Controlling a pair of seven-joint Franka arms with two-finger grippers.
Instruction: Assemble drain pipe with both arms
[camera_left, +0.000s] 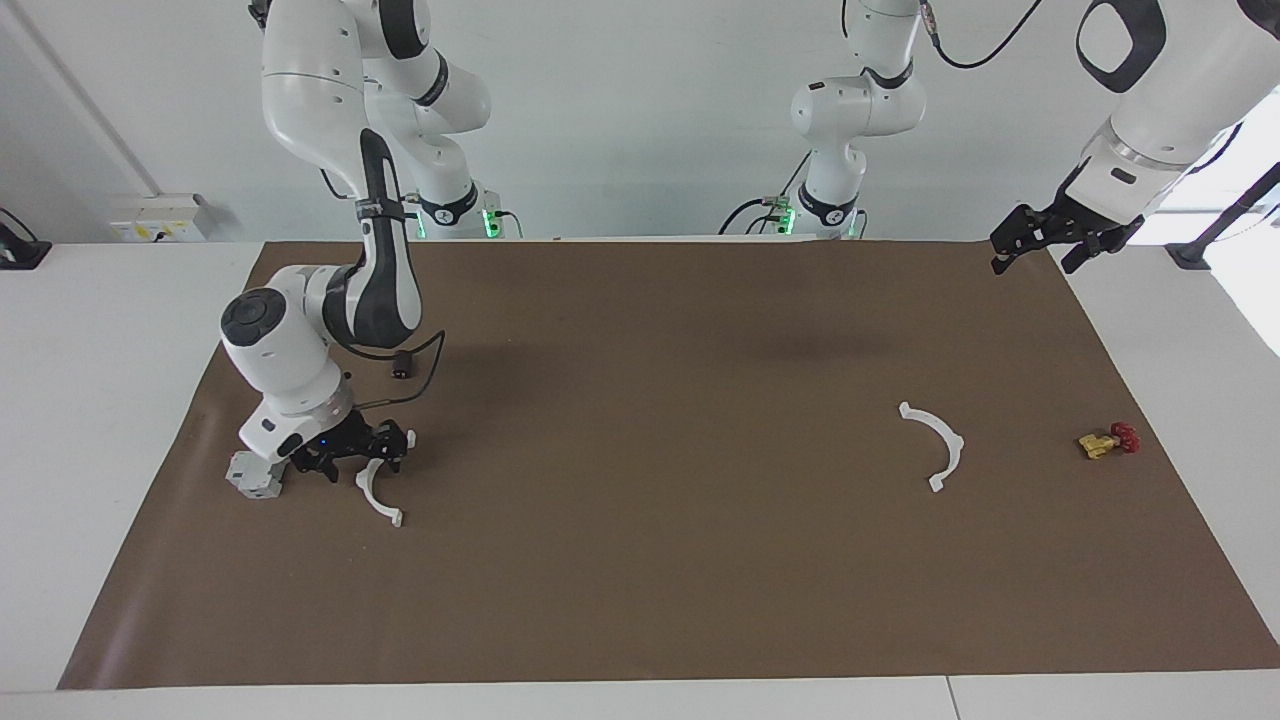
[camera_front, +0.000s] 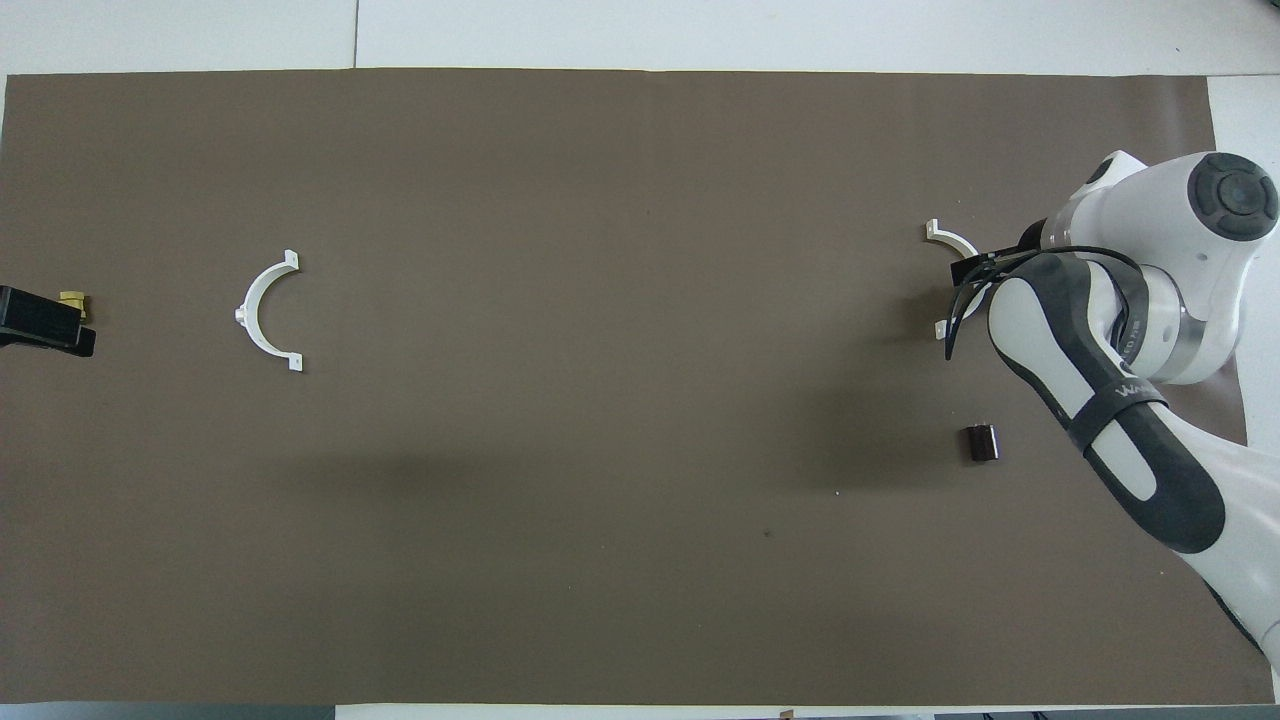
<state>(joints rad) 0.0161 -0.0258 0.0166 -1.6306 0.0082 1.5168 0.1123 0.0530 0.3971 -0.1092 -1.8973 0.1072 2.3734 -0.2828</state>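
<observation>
Two white half-ring arcs of the drain pipe lie apart on the brown mat (camera_left: 640, 560). One arc (camera_left: 378, 503) lies toward the right arm's end, partly hidden under the arm in the overhead view (camera_front: 950, 240). My right gripper (camera_left: 360, 465) is down at the mat, open, with its fingers at the middle of that arc's curve. The other arc (camera_left: 948, 440) lies free toward the left arm's end and also shows in the overhead view (camera_front: 262, 315). My left gripper (camera_left: 1035, 262) is open and empty, raised over the mat's corner, where the arm waits.
A small yellow-and-red valve (camera_left: 1108, 440) lies beside the free arc, toward the left arm's end. A grey blocky device (camera_left: 255, 478) sits right beside the right gripper. A small black connector (camera_left: 402, 366) lies on the mat near the right arm.
</observation>
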